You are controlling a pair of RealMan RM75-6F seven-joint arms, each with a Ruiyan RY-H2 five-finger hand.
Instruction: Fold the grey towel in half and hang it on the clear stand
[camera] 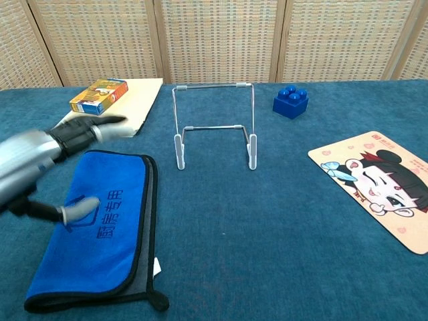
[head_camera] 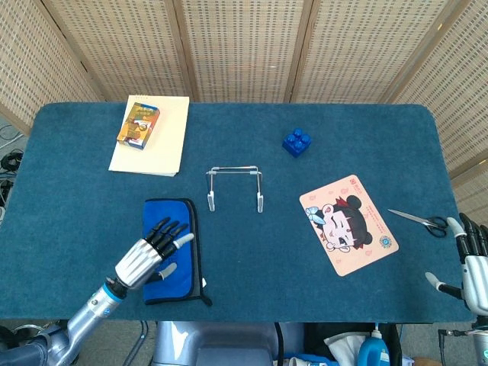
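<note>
The towel (head_camera: 177,244) (camera: 110,234) lies folded on the table's front left, blue side up with a grey layer and dark edging showing along its right side. My left hand (head_camera: 149,258) (camera: 47,157) hovers over its left part, fingers spread, holding nothing. The clear stand (head_camera: 235,187) (camera: 215,124) stands upright just beyond and to the right of the towel, bare. My right hand (head_camera: 471,259) is at the table's right edge, fingers apart and empty; the chest view does not show it.
A cream folder (head_camera: 152,137) (camera: 114,110) with a small orange box (head_camera: 138,124) (camera: 99,95) lies at the back left. A blue toy brick (head_camera: 296,141) (camera: 290,101), a cartoon mat (head_camera: 348,223) (camera: 378,184) and scissors (head_camera: 419,220) lie to the right.
</note>
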